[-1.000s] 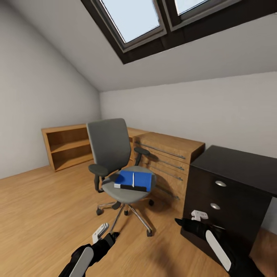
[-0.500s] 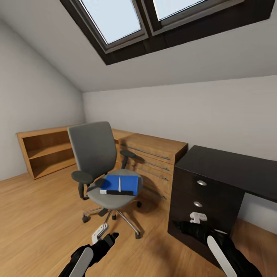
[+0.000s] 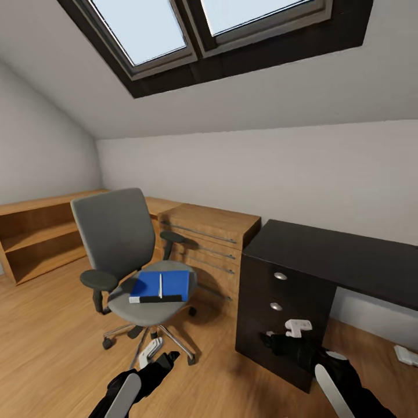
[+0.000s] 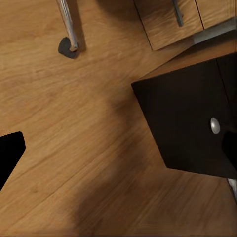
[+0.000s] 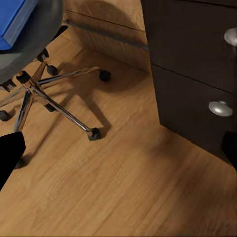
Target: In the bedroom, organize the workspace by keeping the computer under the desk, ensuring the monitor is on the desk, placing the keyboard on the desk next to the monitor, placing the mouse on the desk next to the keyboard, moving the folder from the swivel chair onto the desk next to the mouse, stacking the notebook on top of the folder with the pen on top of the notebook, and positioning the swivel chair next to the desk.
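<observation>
Head view: folder (image 3: pixel 161 285) on swivel chair (image 3: pixel 125 255), beyond left gripper (image 3: pixel 152 350); right gripper (image 3: pixel 297 328) near desk (image 3: pixel 342 258); jaw states indeterminate.

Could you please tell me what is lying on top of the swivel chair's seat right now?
On the swivel chair seat lies the blue folder, with the pen across it and a dark notebook at its front edge. The seat beneath the folder is covered.
</observation>
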`<state>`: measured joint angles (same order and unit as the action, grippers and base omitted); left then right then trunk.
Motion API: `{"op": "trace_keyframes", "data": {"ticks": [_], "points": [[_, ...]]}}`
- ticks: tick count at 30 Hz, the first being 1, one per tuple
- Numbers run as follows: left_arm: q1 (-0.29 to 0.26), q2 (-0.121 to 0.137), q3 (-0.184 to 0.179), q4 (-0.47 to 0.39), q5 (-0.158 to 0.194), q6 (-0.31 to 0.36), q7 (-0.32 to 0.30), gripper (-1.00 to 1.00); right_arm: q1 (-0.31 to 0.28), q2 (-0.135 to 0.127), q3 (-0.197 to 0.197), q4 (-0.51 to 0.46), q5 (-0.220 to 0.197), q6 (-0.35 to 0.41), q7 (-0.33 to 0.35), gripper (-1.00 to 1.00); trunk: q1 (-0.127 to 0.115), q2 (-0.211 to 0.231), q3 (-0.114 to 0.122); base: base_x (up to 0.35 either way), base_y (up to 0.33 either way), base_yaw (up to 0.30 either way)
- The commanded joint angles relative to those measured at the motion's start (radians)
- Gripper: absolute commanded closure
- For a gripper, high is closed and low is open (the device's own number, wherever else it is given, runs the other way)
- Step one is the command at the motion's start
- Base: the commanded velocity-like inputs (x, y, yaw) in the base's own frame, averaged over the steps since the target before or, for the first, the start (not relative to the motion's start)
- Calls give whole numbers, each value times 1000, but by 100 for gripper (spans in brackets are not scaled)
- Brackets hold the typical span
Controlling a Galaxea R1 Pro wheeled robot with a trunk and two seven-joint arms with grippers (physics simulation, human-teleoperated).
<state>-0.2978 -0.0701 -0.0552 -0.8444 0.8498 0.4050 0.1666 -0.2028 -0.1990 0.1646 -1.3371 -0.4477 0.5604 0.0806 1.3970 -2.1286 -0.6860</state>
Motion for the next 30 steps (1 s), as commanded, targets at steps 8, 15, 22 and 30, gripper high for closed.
{"op": "trace_keyframes", "data": {"ticks": [8, 15, 22, 30], "points": [[0, -1, -2, -2, 11, 2, 10, -100, 50, 3, 0, -97, 55, 4, -27, -100, -31, 56, 20, 0, 0, -239], [0, -2, -1, -2, 11, 2, 11, -100, 67, 4, 0, -141, 78, 4, -58, -100, -58, 105, 38, 0, 0, -259], [0, -2, -1, -2, 12, 3, 10, -100, 85, 2, 1, -172, 80, 4, -61, -100, -85, 154, 56, 0, 0, -271], [0, -1, 0, -2, 11, 2, 11, -100, 141, 0, 0, -241, 83, 8, -62, -100, -115, 210, 76, 0, 0, -273]]}}
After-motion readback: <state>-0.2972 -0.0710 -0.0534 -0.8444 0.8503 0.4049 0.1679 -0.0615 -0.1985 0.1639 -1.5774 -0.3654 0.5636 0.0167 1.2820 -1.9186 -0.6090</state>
